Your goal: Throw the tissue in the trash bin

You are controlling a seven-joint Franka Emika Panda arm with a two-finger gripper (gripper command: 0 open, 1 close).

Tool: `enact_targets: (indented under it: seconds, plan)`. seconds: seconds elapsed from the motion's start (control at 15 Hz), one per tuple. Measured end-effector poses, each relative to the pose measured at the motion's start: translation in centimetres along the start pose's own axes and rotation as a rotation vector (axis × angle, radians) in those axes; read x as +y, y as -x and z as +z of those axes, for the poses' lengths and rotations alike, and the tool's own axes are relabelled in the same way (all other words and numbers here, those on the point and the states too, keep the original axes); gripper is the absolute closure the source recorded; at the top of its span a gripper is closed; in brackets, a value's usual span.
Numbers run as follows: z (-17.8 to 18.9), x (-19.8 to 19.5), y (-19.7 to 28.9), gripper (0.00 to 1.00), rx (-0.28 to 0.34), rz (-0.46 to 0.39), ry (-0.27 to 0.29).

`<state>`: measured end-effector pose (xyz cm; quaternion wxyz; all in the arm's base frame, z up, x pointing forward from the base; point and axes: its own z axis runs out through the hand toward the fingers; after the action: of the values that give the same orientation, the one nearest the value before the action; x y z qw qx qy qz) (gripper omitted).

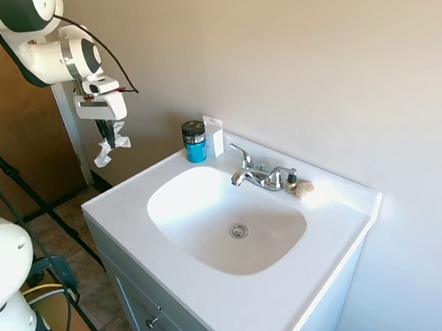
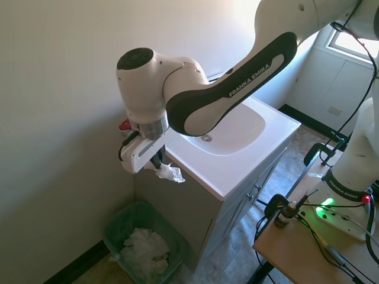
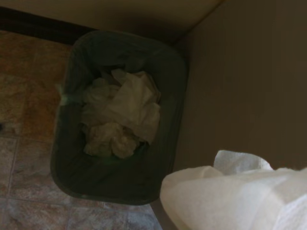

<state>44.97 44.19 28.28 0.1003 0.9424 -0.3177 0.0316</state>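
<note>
The fingers (image 1: 105,135) are pinching the tissue (image 1: 111,147) above the trash bin (image 2: 145,244), which is sitting below and slightly aside, so the drifting paper risks landing on the floor (image 2: 89,273).

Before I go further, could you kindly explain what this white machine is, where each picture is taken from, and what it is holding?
It is a white robot arm. Its end effector is shut on a crumpled white paper tissue, beside a white vanity sink. Two pictures come from room cameras on opposite sides. The third looks down from the wrist at a dark green trash bin holding crumpled paper. By the chrome faucet stand a blue black-lidded jar and a small beige lump.
</note>
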Motion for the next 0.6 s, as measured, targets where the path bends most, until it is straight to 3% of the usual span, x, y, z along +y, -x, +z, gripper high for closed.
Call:
enact_targets:
  seconds: [0.33, 0.6]
  plan:
    - [1.7, -1.5, -0.7, 0.0, -0.008, 0.017, 0.029]
    - [0.9, -2.3, -0.3, 0.0, -0.011, 0.019, 0.038]
